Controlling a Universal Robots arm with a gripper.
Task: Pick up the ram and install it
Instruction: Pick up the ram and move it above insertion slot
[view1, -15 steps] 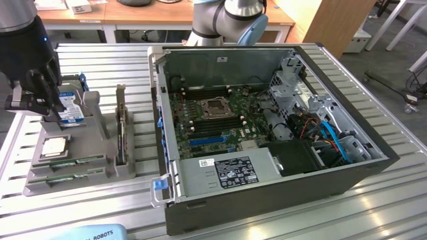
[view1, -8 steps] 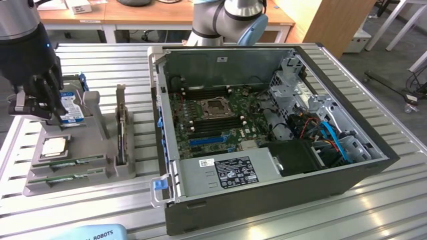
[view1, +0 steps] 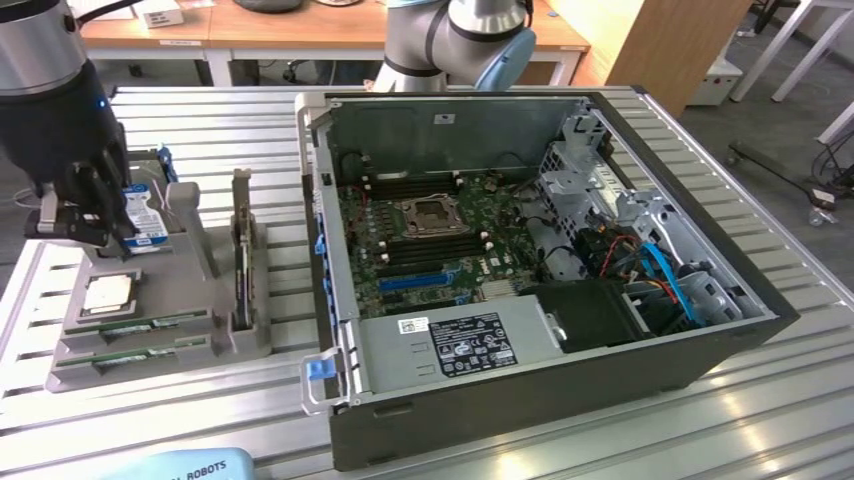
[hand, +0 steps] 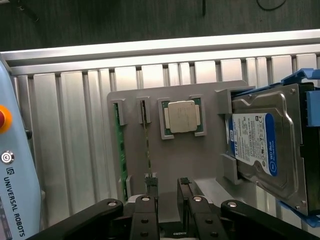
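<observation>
Currently the fingers (hand: 181, 187) are hovering partly open and empty over the grey holder (hand: 195, 150) on the counter (hand: 75, 125). They are closest to the ram (hand: 146, 145), which is standing on edge beside the processor (hand: 182, 117). This looks like the approach step, and a grasp is calling for squarely straddling that thin board.

On the slatted metal tabletop (view1: 200, 110) I see a grey holder (hand: 175, 160) w/ a square silver CPU chip (hand: 182, 116) lying flat in its recess & a blue-labelled HDD (hand: 260, 145) standing on edge in the slot just beside it. To the exterior view's right of the holder sits a PC case (view1: 534, 400), side off, showing the mobo (view1: 461, 255) w/ its CPU socket (view1: 430, 215), a PSU (view1: 447, 345) w/ a label on top & blue cables (view1: 663, 275) near the drive bays. Wooden desks (view1: 267, 35) stand behind.
</observation>
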